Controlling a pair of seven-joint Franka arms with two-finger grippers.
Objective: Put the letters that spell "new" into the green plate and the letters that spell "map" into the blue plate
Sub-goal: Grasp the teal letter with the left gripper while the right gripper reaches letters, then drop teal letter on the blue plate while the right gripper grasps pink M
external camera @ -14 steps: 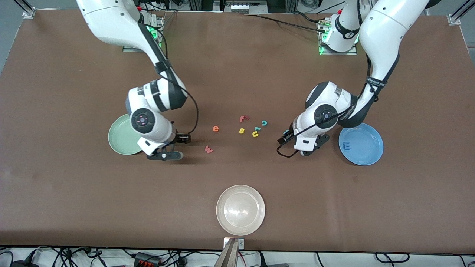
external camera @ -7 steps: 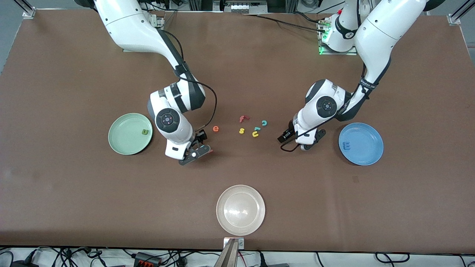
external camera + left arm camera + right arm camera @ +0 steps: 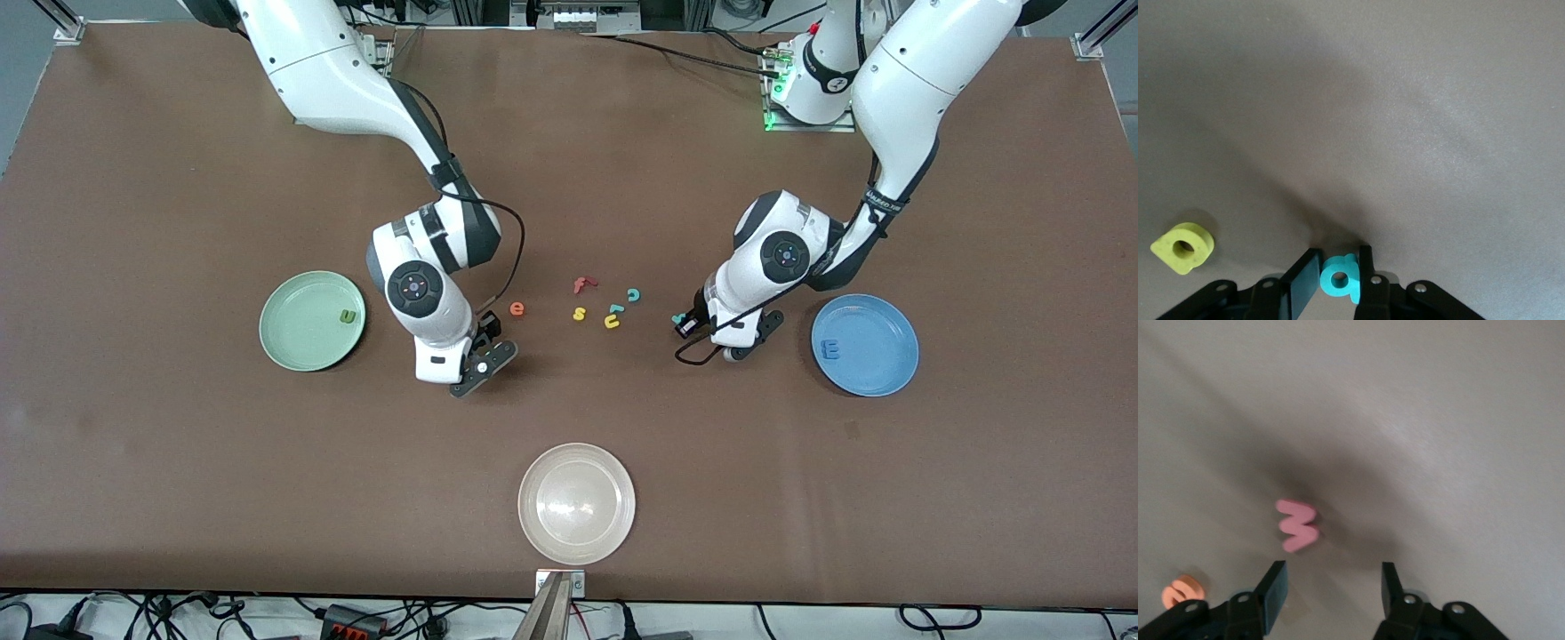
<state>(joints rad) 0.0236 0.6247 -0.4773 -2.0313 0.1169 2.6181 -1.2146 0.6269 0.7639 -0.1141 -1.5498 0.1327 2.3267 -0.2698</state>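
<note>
Two claws work at once: my left gripper (image 3: 1338, 283) pinches the teal a (image 3: 1340, 277) for the blue plate (image 3: 880, 373), while my right gripper (image 3: 1331, 593) hangs wide above the pink w (image 3: 1297, 525), bound for the green plate (image 3: 293, 342).

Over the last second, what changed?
Right gripper swung from beside the green plate to over the pink w, fingers open. Left gripper came down and shut on the teal a. Plates, olive n, blue m, orange e unmoved.
</note>
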